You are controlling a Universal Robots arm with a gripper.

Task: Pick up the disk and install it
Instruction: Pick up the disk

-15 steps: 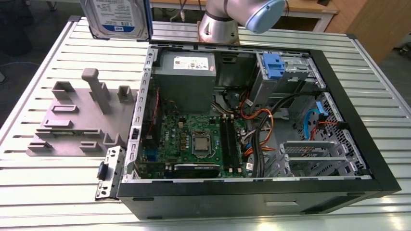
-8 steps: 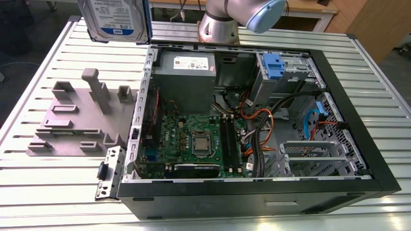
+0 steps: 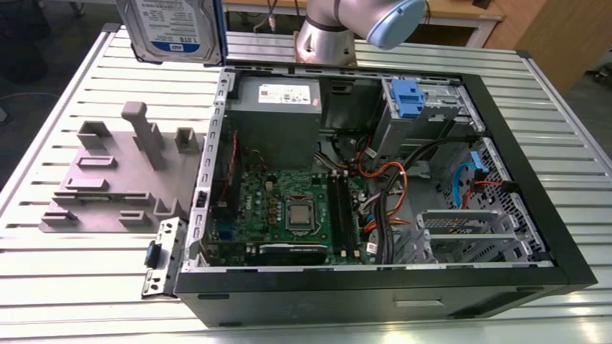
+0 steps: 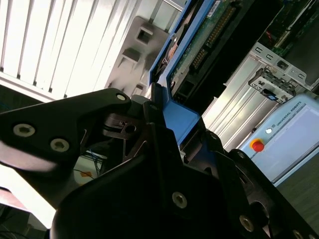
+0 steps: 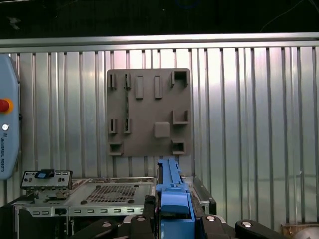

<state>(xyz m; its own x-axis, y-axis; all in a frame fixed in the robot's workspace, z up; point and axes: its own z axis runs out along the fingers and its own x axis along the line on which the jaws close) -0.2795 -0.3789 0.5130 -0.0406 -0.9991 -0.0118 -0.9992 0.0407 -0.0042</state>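
Gripper (image 5: 172,215): clamping on the blue carrier edge of the disk (image 3: 172,29).
Disk location: hanging in the air over the counter (image 3: 86,265), just beside the open computer case (image 3: 383,179).
Handling (judged): stiff, fairly heavy and shock-sensitive. The carrier edges are the best hold, avoiding the circuit board.
Orientation: standing on edge, with the long axis pointing away from the gripper.

Upright disk (image 3: 172,29) high over slatted table (image 3: 57,287), open computer case (image 3: 383,295), grey fixture (image 3: 105,193) beside it

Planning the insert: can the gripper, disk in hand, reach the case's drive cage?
Probably yes. The gripper holds the disk clear of the case, whose side is open, leaving the drive cage exposed. A blue bracket sits on it and orange cables run close by.
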